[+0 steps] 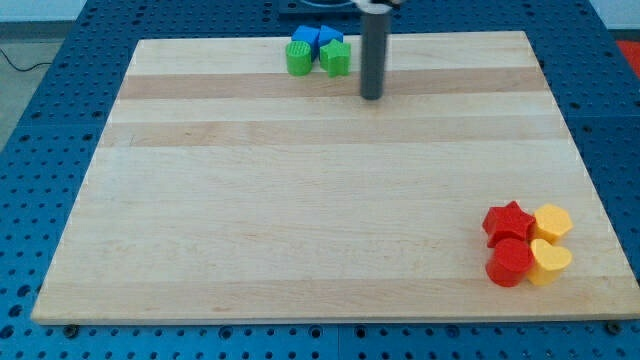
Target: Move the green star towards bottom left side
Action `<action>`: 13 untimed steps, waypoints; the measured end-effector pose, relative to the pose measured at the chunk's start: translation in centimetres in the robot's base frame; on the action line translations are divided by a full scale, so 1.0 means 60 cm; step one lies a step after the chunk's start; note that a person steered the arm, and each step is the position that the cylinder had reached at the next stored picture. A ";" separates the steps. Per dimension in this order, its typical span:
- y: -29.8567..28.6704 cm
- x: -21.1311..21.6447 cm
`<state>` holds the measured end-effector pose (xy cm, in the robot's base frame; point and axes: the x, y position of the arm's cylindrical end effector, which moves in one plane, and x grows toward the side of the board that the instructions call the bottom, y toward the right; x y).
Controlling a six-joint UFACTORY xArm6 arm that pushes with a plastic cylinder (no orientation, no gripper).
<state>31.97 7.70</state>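
- Wooden board (330, 200) — it fills most of the view, and its bottom left, where the star should end up, holds no blocks.
- Top cluster — the green star (336, 57) sits at the view's top edge, close to a green cylinder (299, 58) on its left, with blue blocks (316, 38) just behind; their shapes are hard to make out.
- My tip (372, 96) — just right of the star and slightly below it; there is no claw on this rod, so nothing can be held or let go.
- Risk, as I judge it — a leftward push would drive the star into the green cylinder and drag the cluster along.
- Red and yellow blocks (526, 245) — bottom right, well apart, unlikely to interfere.
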 end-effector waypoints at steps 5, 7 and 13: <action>-0.018 -0.173; -0.173 -0.085; -0.286 0.069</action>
<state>36.08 -9.46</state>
